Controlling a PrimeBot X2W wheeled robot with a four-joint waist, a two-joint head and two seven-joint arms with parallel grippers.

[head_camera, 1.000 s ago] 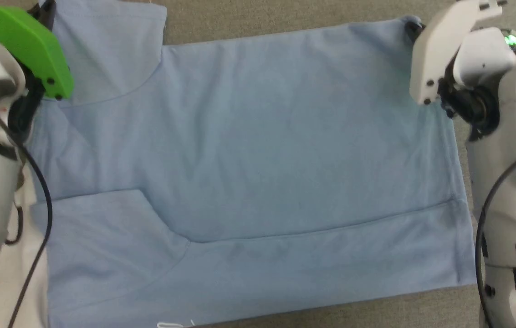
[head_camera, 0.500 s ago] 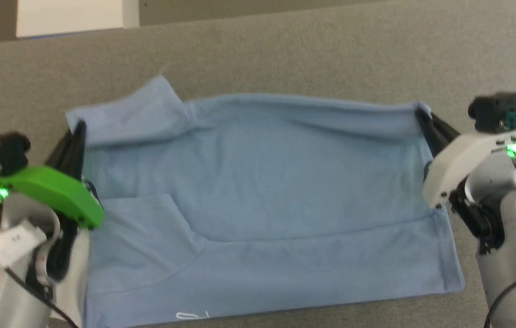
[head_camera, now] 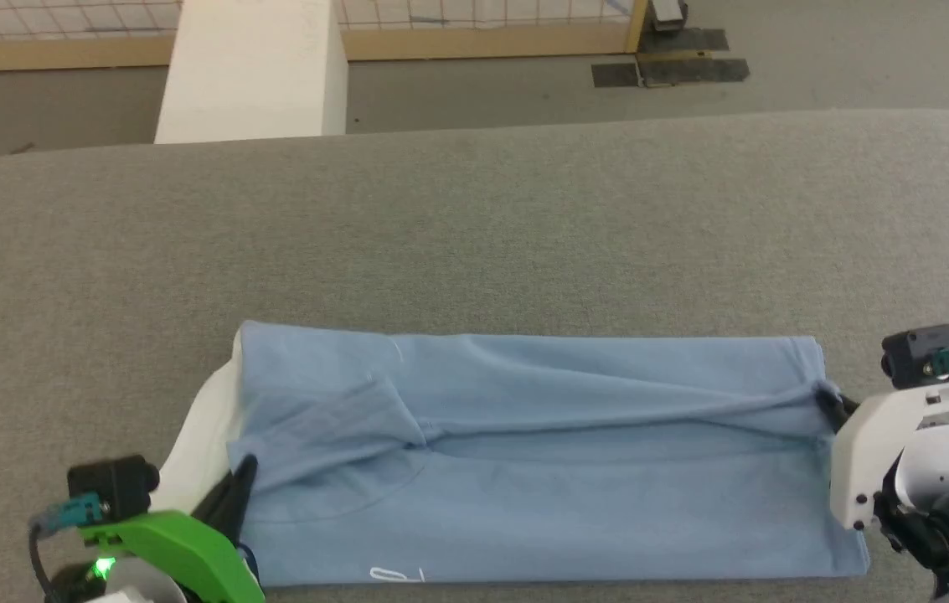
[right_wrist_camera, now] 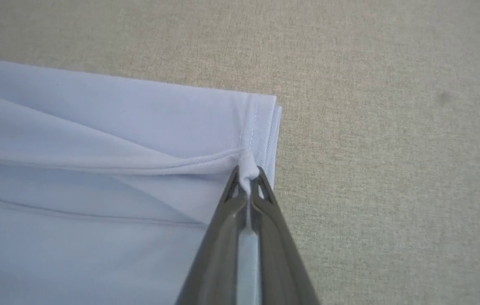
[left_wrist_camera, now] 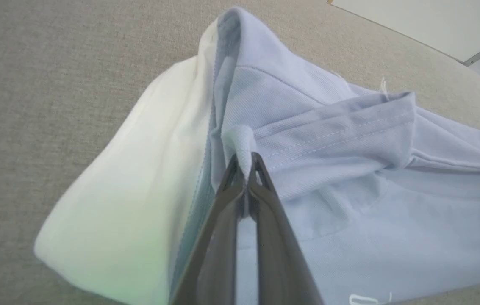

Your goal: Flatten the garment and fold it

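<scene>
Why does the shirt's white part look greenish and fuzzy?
Left wrist view: the white inner fabric of the T-shirt carries a green tint and looks soft-edged near the lens; head view: a green light glows by the left gripper, a likely cause.

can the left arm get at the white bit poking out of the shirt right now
Probably, for reach: the white inner fabric lies right beside the left gripper, uncovered. But that gripper is shut on the garment, so it would have to let go first.

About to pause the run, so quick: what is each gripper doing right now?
Left gripper: shut, pinching a fold of the garment.
Right gripper: shut, pinching a fold at the garment's edge.
</scene>
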